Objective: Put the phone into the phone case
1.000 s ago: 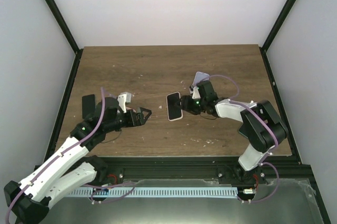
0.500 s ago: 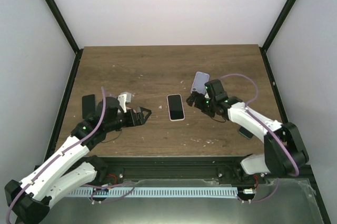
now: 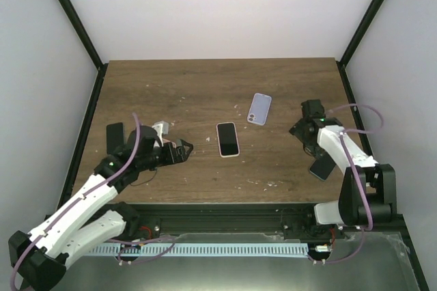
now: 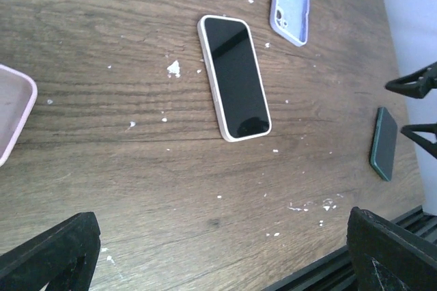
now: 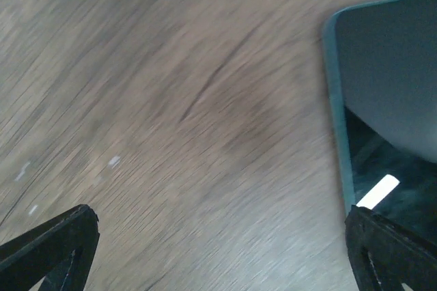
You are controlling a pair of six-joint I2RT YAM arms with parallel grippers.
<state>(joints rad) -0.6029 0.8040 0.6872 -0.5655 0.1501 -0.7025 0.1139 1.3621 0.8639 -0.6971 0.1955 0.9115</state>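
Note:
A phone (image 3: 228, 139) with a white rim and dark screen lies flat near the table's middle, also in the left wrist view (image 4: 234, 77). The lavender phone case (image 3: 259, 108) lies empty just beyond it to the right (image 4: 291, 1). My left gripper (image 3: 183, 149) hovers left of the phone, open and empty (image 4: 218, 257). My right gripper (image 3: 304, 137) is well right of the phone, open over bare wood (image 5: 218, 250), holding nothing.
A teal phone (image 3: 319, 168) lies near the right front edge, right beside my right gripper (image 5: 389, 113). A pink case (image 4: 13, 110) lies left of the white phone, under my left arm. The black frame rail (image 3: 225, 212) borders the front edge.
My right gripper opened, left the white-rimmed phone and swung back to the right, uncovering the lavender case. The phone stays where it lay. My left arm has barely moved.

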